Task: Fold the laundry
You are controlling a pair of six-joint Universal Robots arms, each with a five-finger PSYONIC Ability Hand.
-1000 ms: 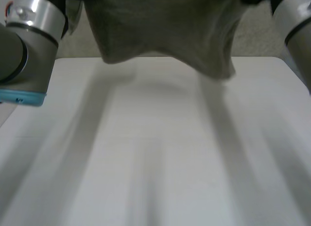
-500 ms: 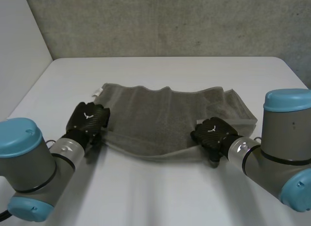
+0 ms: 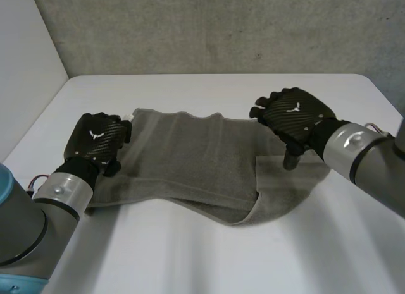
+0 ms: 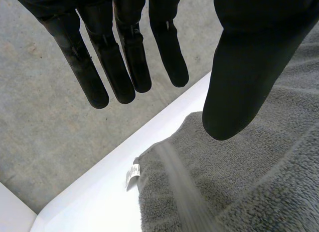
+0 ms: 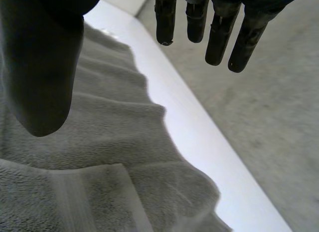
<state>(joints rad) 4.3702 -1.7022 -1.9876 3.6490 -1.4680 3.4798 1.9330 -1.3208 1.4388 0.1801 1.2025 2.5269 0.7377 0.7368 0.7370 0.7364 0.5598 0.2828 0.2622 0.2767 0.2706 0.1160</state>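
Note:
A grey towel [image 3: 190, 161] lies across the middle of the white table [image 3: 209, 88], its near layer doubled over with a flap at the right end. My left hand [image 3: 98, 141] hovers over the towel's left end, beside a small white tag [image 3: 126, 119]. In its wrist view the fingers [image 4: 124, 67] are straight and the thumb stands apart, with the towel [image 4: 259, 182] and tag [image 4: 132, 174] below them and nothing held. My right hand [image 3: 294, 114] hangs above the towel's far right corner. Its fingers [image 5: 219, 32] are straight too, over the towel's wavy far edge [image 5: 75, 157].
A grey concrete wall [image 3: 209, 28] rises behind the table's far edge. A white wall [image 3: 25, 85] stands to the left. Bare tabletop runs in front of the towel and along both sides.
The towel, first held up high, came down flat onto the table. Both hands then let go, opened and moved from its near edge toward its far corners; the near layer now lies folded over.

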